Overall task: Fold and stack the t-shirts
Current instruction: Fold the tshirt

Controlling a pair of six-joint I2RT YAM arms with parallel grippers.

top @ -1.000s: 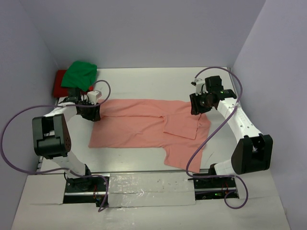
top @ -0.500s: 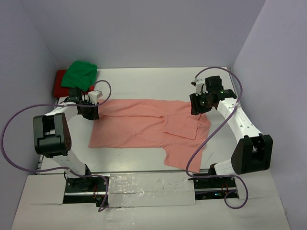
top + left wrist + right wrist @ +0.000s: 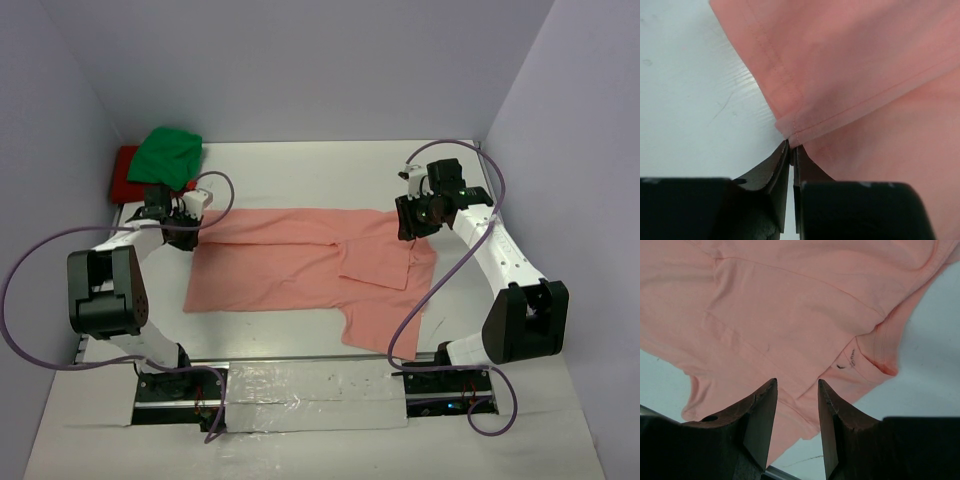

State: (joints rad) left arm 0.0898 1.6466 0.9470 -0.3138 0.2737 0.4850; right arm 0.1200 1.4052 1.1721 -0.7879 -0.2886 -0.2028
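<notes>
Peeking out from beneath the crumpled green t-shirt (image 3: 170, 155) in the far-left corner of the bench (image 3: 300, 170), the red t-shirt (image 3: 123, 178) shows only an edge. Beside them the left tool (image 3: 791, 148), pressed together, pinches the hem corner of the salmon-pink t-shirt (image 3: 300, 265), which lies spread mid-bench. The right tool (image 3: 796, 405) hangs spread above its collar (image 3: 880, 360); whether it touches cloth is unclear.

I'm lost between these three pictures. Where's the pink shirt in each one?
Top external: salmon-pink shirt spread flat in the middle.
Left wrist: fills the upper right; its hemmed corner sits in the shut left gripper.
Right wrist: covers most of the picture, above the open right gripper.
Shared landmark: the white table bordering the shirt.
</notes>
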